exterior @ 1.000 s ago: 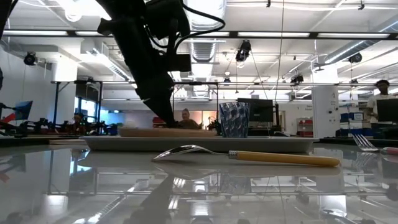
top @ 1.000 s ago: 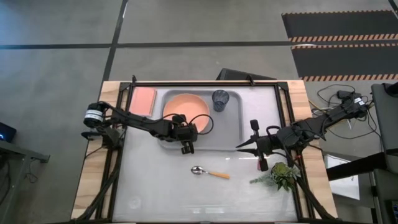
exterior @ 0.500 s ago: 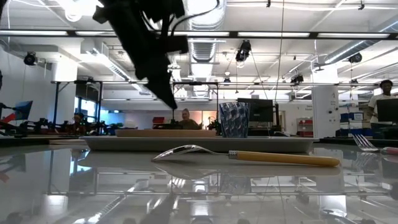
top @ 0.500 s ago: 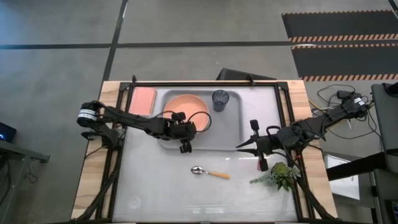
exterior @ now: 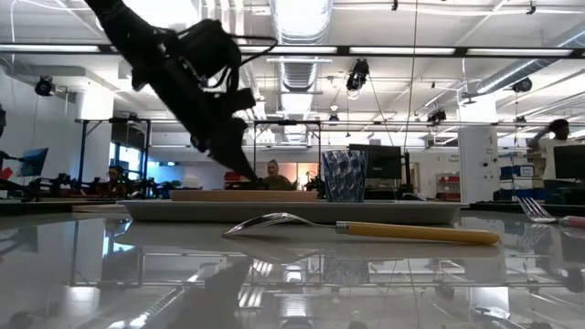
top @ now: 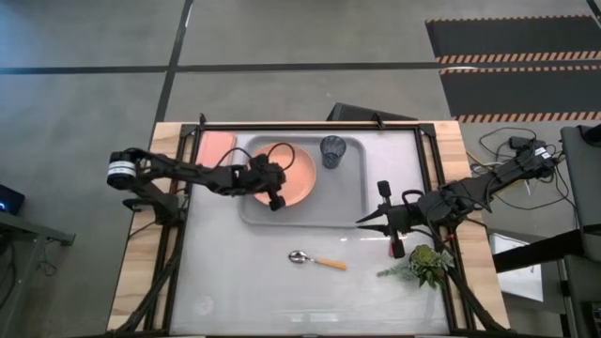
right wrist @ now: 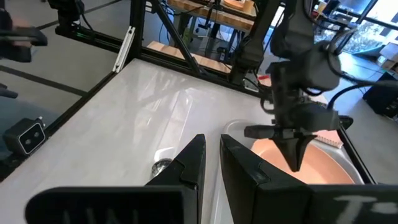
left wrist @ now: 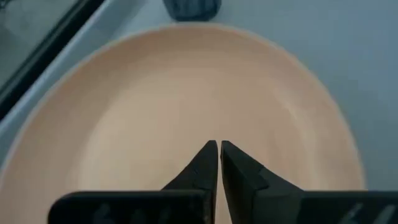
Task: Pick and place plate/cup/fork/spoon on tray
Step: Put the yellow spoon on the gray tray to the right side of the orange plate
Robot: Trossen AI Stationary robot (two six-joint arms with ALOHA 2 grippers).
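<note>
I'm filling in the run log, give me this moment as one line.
left gripper: shut, empty, over round salmon-orange plate | grey rectangular tray: holds plate, blue-grey cup | orange-handled spoon: on table | right gripper: idle, shut

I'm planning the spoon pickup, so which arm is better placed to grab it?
Probably the right. The right gripper hangs over bare table near the spoon, empty, while the left gripper is over the plate in the tray.
</note>
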